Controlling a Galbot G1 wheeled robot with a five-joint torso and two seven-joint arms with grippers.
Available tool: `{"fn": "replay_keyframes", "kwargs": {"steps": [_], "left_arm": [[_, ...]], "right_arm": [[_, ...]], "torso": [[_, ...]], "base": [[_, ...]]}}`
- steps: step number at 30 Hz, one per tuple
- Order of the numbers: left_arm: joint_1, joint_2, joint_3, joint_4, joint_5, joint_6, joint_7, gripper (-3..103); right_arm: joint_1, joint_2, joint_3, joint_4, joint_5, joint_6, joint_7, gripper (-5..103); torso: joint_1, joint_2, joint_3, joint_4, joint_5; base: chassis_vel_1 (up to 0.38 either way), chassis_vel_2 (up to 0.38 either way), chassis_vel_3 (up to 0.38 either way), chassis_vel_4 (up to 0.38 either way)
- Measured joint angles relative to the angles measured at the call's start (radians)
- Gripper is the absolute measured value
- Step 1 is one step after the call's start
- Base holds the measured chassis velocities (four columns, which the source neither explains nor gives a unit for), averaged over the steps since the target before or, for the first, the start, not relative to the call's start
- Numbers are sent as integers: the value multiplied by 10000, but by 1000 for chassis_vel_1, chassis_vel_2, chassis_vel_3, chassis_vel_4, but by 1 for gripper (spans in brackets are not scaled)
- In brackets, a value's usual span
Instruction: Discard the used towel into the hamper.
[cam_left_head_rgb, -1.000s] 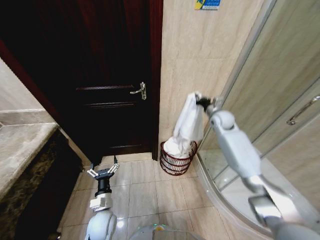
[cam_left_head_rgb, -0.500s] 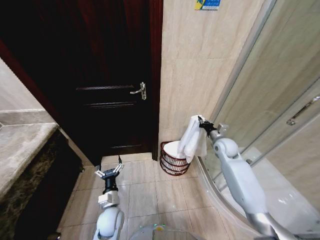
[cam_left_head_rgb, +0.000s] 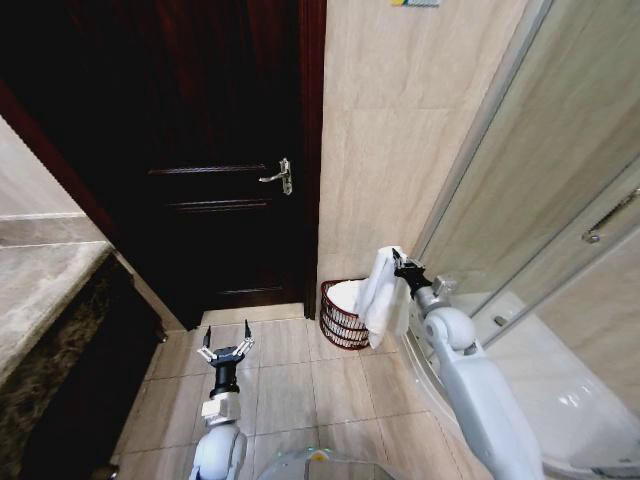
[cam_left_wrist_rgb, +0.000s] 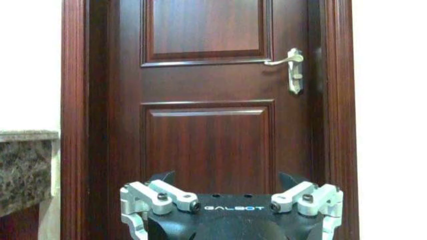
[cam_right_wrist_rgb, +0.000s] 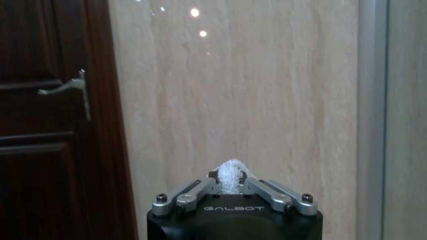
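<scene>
A white towel (cam_left_head_rgb: 380, 295) hangs from my right gripper (cam_left_head_rgb: 399, 264), which is shut on its top edge. The cloth drapes down over the near right rim of the hamper (cam_left_head_rgb: 338, 322), a round reddish-brown ribbed basket on the floor against the tiled wall. More white cloth lies inside the hamper. In the right wrist view a tuft of towel (cam_right_wrist_rgb: 231, 177) pokes up between my closed fingers (cam_right_wrist_rgb: 195, 192). My left gripper (cam_left_head_rgb: 226, 355) hangs open low over the floor tiles, left of the hamper, facing the dark door (cam_left_wrist_rgb: 207, 100).
A dark wooden door (cam_left_head_rgb: 200, 150) with a metal handle (cam_left_head_rgb: 278, 174) stands left of the hamper. A glass shower enclosure (cam_left_head_rgb: 540, 200) with a curved base rises on the right. A stone counter (cam_left_head_rgb: 40, 290) runs along the left.
My right gripper has come down and moved sideways, and the towel's lower end, earlier in the hamper, now hangs over its right rim. The camera view has shifted slightly, and the left gripper appears lower in the picture.
</scene>
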Motion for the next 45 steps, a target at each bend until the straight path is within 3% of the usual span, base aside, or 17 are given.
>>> {"fn": "replay_keyframes", "kwargs": {"steps": [12, 22, 44, 45], "left_arm": [[-161, -308, 41, -529, -120, 465, 288, 100], [41, -200, -54, -708, -119, 411, 521, 100], [-153, -174, 23, -370, -100, 359, 676, 100], [-158, -166, 13, -347, -115, 346, 687, 100]], "right_arm": [[-83, 251, 97, 196, -342, -229, 101, 5], [-357, 489, 699, -215, -647, 243, -381, 5], [-986, 1001, 1125, 132, -1101, 545, -884, 5], [-987, 1171, 1180, -49, -1193, 542, -1087, 5]], "torso": [[-252, -575, -315, -1, 4], [-469, -1074, -601, -1, 3], [-859, -1924, -1072, 0, 2], [-947, -2112, -1174, 0, 2]], "base": [[0, 0, 0, 0], [0, 0, 0, 0], [-45, 45, 49, -44], [0, 0, 0, 0]]}}
